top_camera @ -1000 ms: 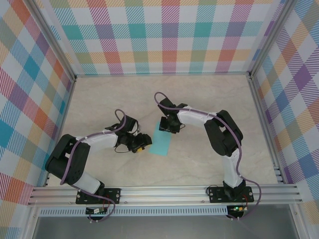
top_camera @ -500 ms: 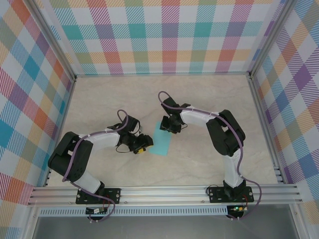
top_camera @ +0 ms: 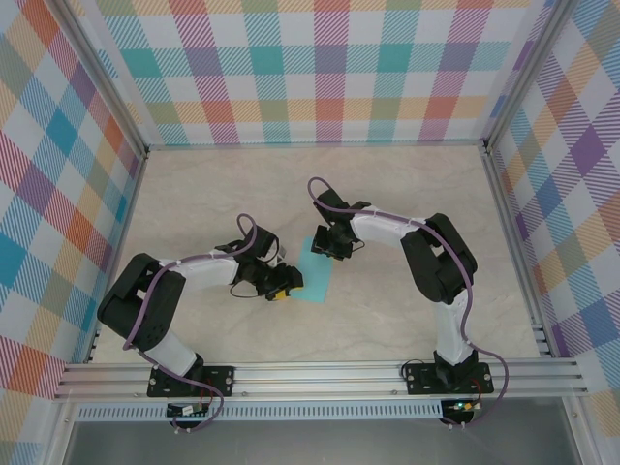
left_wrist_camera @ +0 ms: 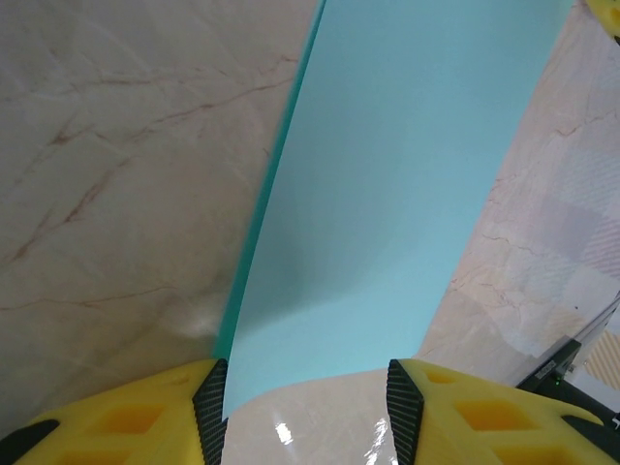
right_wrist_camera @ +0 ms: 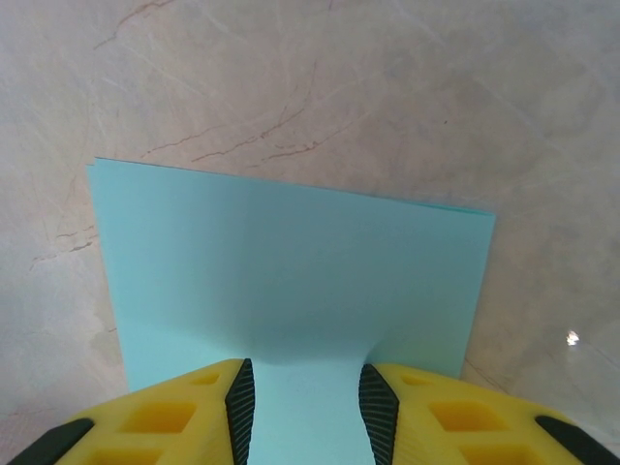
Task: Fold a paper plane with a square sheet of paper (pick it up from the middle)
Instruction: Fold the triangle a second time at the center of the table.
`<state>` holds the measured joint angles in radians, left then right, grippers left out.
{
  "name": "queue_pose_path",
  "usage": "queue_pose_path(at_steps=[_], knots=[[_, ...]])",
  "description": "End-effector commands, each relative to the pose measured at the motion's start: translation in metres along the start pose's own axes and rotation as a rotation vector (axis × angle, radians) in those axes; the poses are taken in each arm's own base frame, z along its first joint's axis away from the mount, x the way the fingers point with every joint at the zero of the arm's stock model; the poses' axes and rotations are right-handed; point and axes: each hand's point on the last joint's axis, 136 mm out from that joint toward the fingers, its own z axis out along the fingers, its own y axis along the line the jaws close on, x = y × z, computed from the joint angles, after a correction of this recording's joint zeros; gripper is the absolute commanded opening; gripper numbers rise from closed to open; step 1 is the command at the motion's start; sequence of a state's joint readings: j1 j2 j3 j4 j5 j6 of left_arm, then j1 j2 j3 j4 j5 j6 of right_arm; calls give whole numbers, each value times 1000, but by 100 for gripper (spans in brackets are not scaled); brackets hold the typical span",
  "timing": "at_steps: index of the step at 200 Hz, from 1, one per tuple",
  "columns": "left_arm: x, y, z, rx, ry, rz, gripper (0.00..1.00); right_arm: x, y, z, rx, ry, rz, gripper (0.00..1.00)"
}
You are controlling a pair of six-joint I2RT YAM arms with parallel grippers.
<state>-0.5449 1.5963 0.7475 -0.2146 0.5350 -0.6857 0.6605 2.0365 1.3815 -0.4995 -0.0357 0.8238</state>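
Observation:
The square sheet of paper lies on the table as a turquoise rectangle, folded double. My left gripper is low at its near-left edge. In the left wrist view the paper runs away from between the yellow fingers, and its left edge curls up against the left pad. The left gripper is open, with the paper's near end between the pad tips. My right gripper sits over the paper's far end. In the right wrist view it is open, with the paper bulging between the fingertips.
The marbled table is fenced by aluminium rails at the front and by checked walls on the other three sides. A purple cable loops above the right wrist.
My left gripper has slid right, onto the paper's near-left edge, and its jaws have narrowed a little. The right gripper has hardly moved.

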Motion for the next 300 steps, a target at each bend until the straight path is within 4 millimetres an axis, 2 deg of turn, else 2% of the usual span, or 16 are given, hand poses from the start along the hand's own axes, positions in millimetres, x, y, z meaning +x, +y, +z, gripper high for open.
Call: queue_pose_path(at_steps=[1,45,88,151,204,232,269,300], knots=[[6,-11,-1,21,37,34,49,20,-51,41,156,76,39,39],[2,-23,-5,65,21,64,48,22,-52,43,155,84,40,38],[-5,-54,-9,196,14,88,47,24,-43,43,96,104,40,37],[-24,-82,-9,299,-21,112,47,27,-41,41,50,130,54,36],[-33,-77,6,289,-28,84,46,26,-29,30,-69,159,71,35],[-36,-70,11,264,-37,72,46,20,-15,14,-166,151,55,35],[-38,-59,16,220,-52,63,43,10,20,-29,-359,126,-46,37],[-39,-53,19,198,-58,54,38,10,21,-54,-392,84,-82,37]])
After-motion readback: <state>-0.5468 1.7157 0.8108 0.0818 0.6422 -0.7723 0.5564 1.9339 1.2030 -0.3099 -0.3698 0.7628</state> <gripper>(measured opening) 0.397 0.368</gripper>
